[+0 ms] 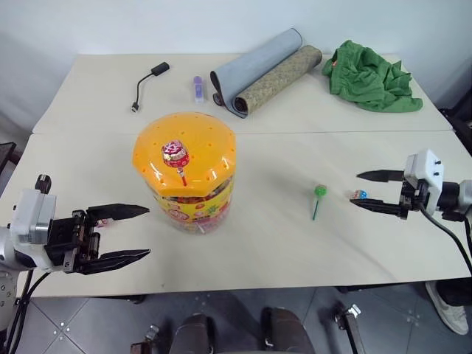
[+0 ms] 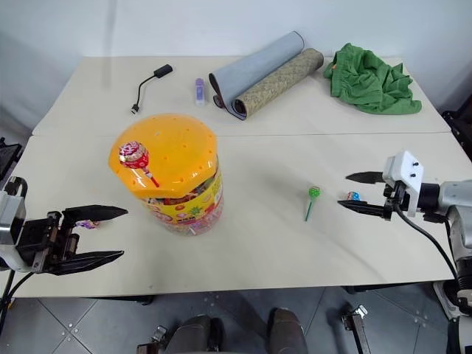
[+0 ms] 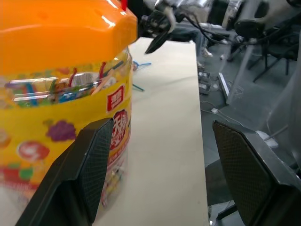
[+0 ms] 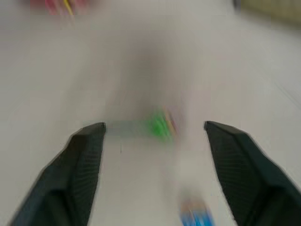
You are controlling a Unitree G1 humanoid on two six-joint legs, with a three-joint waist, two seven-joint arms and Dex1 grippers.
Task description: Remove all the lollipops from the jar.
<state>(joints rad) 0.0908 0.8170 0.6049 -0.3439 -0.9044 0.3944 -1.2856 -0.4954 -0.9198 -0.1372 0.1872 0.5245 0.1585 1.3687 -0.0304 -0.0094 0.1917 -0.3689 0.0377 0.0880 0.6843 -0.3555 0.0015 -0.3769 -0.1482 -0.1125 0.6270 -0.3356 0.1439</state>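
Beige table (image 1: 280, 243), yellow-red labelled jar (image 1: 188, 173)

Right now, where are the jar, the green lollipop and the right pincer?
Jar (image 1: 193, 209): left eye view, on its yellow label.
Green lollipop (image 1: 320, 190): left eye view, on its round head.
Right pincer (image 1: 361, 188): left eye view, midway between its open fingertips.

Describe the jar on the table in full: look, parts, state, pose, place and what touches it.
The jar is a wide clear plastic cylinder standing upright on the near table, toward its left. A domed orange lid dotted with small holes closes it. A yellow and red printed label wraps the wall; coloured sticks show through the clear band above it. One pink-wrapped lollipop stands stuck in the lid. The left hand is open beside the jar, not touching it.
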